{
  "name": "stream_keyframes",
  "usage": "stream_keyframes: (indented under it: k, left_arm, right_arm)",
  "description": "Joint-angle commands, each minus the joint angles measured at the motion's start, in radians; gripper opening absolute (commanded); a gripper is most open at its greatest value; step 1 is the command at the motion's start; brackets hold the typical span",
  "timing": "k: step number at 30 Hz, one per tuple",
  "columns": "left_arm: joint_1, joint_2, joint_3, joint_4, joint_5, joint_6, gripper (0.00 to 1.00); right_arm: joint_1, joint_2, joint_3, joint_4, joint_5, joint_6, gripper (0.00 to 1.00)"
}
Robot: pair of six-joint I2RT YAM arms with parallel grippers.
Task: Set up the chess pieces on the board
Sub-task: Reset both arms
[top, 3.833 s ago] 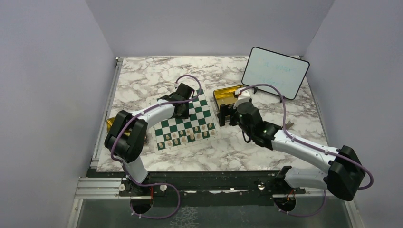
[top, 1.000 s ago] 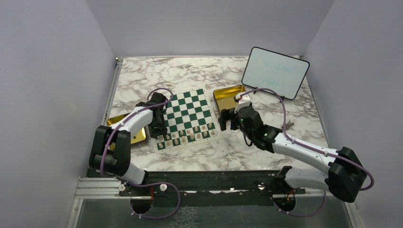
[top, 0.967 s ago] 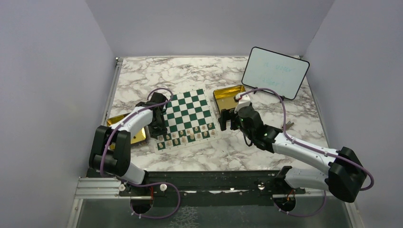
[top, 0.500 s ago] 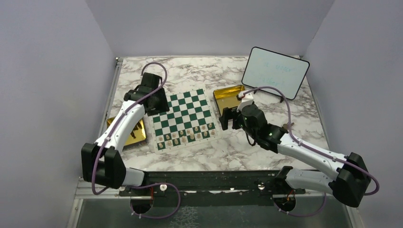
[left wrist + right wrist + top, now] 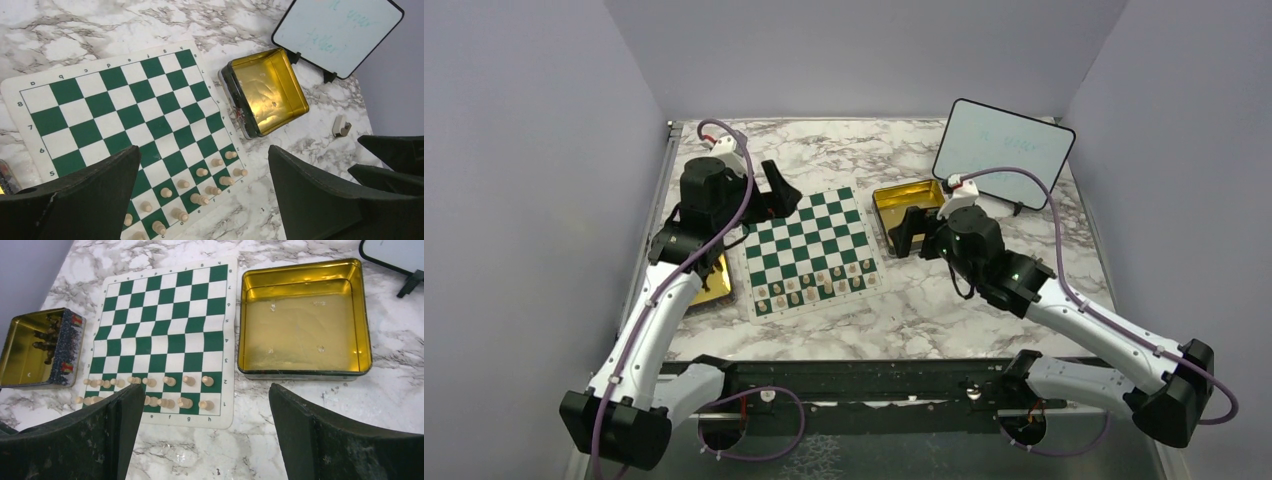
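The green-and-white board lies mid-table, also in the left wrist view and the right wrist view. Cream chess pieces stand in two rows along its near edge. My left gripper hangs open above the board's far-left corner, looking down over it, nothing between its fingers. My right gripper is open too, raised beside the board's right edge and holding nothing.
A gold tin right of the board is nearly bare inside. Another gold tin left of the board holds dark pieces. A whiteboard stands at the back right. A small pale object lies near it.
My left arm rose from the board's near-left corner and swung back to the far-left corner, its jaws opening wide. The right arm lifted and drew slightly right.
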Motion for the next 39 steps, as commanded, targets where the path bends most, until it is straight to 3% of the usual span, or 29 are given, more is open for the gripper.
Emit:
stream_keyframes:
  k: [1, 12, 39]
  left_arm:
    - [0.004, -0.062, -0.075, 0.094, 0.109, 0.020, 0.99]
    - [0.004, -0.217, -0.272, 0.146, 0.141, 0.021, 0.99]
    - [0.004, -0.240, -0.315, 0.177, 0.135, 0.025, 0.99]
  right_arm:
    - [0.006, -0.049, 0.005, -0.068, 0.081, 0.030, 1.00]
    - [0.006, -0.086, -0.042, -0.053, 0.075, 0.055, 1.00]
    - [0.006, -0.057, -0.052, -0.013, 0.040, 0.089, 1.00]
